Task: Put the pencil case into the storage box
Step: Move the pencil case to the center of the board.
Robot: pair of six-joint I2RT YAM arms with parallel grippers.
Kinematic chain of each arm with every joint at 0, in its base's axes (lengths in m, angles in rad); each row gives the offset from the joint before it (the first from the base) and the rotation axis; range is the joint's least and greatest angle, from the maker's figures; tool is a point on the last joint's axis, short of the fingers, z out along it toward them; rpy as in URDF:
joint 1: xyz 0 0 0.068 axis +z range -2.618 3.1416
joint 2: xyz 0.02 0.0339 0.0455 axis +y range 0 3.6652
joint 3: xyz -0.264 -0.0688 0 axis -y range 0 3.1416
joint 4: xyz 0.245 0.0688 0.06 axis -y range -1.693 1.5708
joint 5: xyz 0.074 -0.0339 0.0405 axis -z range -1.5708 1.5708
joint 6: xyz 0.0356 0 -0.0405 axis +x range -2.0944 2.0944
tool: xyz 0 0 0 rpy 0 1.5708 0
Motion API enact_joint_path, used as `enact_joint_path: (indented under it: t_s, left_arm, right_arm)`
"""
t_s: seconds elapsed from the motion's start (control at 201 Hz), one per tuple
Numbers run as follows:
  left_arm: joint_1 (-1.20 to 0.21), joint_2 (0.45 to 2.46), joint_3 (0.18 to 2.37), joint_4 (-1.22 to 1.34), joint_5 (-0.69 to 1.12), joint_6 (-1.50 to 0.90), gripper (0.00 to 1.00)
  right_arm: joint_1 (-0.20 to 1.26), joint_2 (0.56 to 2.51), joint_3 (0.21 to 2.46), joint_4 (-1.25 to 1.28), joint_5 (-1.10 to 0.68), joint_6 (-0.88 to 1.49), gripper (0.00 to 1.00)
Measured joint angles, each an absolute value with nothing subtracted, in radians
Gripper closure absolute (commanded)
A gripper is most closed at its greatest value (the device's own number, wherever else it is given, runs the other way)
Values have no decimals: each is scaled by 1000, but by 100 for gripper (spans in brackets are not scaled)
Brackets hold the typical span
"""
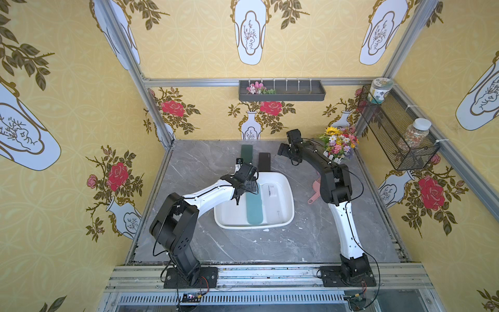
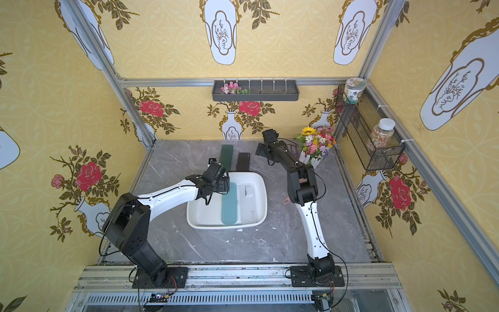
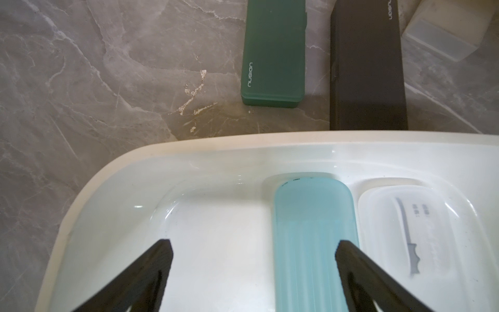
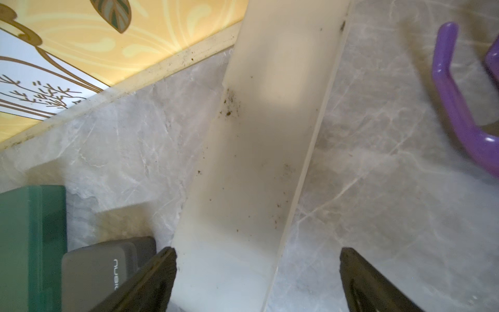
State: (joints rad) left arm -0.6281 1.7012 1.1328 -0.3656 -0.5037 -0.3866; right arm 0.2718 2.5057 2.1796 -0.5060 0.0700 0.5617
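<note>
One pencil case (image 3: 310, 229) (inside storage box (image 3: 216, 143)) lies, seemingly untouched, beneath the empty, wide-open left gripper (image 3: 255, 245).

We see a white storage box (image 3: 216, 141) holding a pale teal pencil case (image 1: 254, 205) with faint lengthwise ribs and a frosted clear case (image 3: 405, 229) printed in grey. The grey worktop (image 1: 243, 248), veined in white like marble, bears a dark green case (image 3: 274, 51), a near-black case (image 3: 367, 67) and a milky white case (image 4: 256, 135). The yellow wallpaper (image 1: 189, 48) carries red roses and white vases.
</note>
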Motion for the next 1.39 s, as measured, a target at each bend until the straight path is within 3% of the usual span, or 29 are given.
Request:
enact_joint_path:
  t_s: [0.229, 0.692, 1.395]
  left_arm:
    - [-624, 1710, 1126, -358, -505, -369, 0]
    - [-592, 1724, 1116, -321, -504, -348, 0]
    - [-556, 1750, 1099, -282, -494, -329, 0]
  right_arm:
    - [294, 2421, 2003, -347, 17, 549, 3]
    - [281, 2577, 2201, -175, -146, 558, 3]
    - [253, 2677, 2270, -3, -266, 709, 3]
